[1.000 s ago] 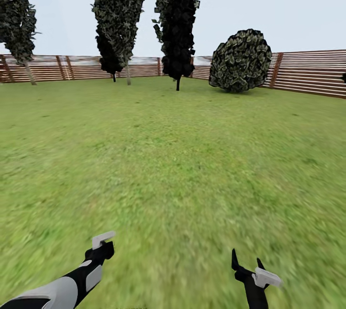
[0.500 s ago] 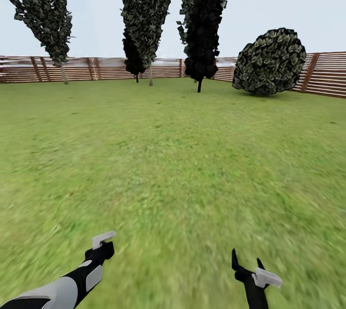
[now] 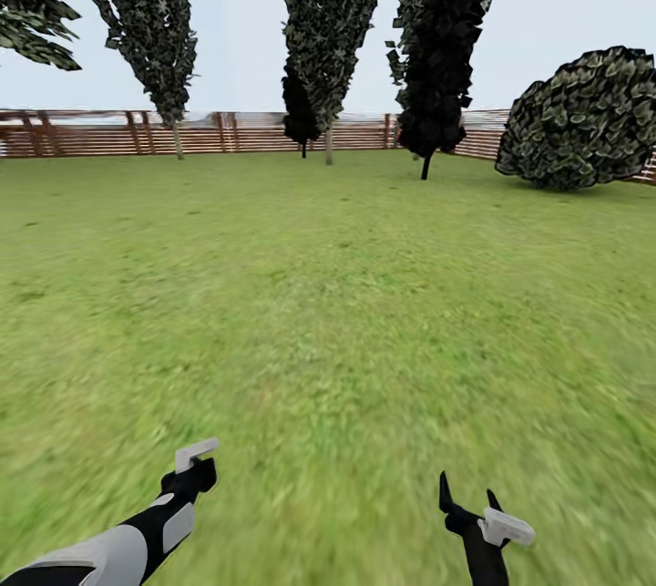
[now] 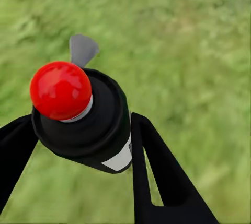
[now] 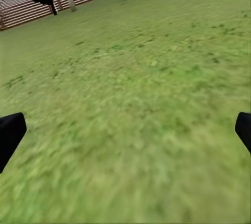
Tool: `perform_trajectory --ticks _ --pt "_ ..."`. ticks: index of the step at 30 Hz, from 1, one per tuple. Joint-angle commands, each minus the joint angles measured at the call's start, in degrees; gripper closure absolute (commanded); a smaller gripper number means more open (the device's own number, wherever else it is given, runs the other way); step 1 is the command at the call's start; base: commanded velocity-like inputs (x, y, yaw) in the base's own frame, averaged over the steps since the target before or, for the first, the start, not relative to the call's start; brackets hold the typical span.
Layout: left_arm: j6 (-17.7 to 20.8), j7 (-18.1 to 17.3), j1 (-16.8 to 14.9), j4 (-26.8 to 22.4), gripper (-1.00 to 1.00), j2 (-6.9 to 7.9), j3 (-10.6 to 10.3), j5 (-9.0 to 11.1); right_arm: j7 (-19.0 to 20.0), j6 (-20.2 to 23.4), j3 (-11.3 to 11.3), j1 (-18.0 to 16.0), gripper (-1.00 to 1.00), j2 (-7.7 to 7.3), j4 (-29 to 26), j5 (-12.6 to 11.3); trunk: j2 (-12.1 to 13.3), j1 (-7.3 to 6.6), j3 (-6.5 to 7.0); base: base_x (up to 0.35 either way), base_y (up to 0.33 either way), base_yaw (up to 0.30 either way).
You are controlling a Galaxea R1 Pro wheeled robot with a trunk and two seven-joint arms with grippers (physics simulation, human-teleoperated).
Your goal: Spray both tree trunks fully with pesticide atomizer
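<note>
My left gripper (image 4: 78, 135) is shut on the pesticide atomizer (image 4: 99, 125), a black bottle with a red cap, a white label and a grey trigger. In the head view the atomizer can't be made out in the left gripper (image 3: 187, 477) low over the grass lawn (image 3: 328, 294). The right gripper (image 3: 467, 491) is open and holds nothing; its fingertips (image 5: 10, 132) frame bare grass. The thick-trunked trees are out of view.
Dark conifers (image 3: 330, 30) with thin trunks stand along the brown slat fence (image 3: 91, 132) at the far side. A black conifer (image 3: 442, 39) and a round bush (image 3: 588, 121) are at the far right. Open lawn lies between me and them.
The head view has swung left, so trees, bush and fence sit further right in the picture. Both arms hold the same pose, the atomizer still in the left gripper.
</note>
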Motion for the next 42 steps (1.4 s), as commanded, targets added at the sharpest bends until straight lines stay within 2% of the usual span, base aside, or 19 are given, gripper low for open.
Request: perform_trajectory --ticks 1,42 --pt "0.0 0.0 0.0 0.0 1.0 0.0 0.0 0.0 0.0 0.0 0.0 0.0 -1.0 0.0 0.0 0.0 0.0 0.0 0.02 0.259 0.216 0.277" --pt "0.0 0.0 0.0 0.0 1.0 0.09 0.1 0.0 0.0 0.0 0.0 0.0 -1.0 0.02 0.0 0.0 0.0 0.0 0.45 0.259 0.216 0.277"
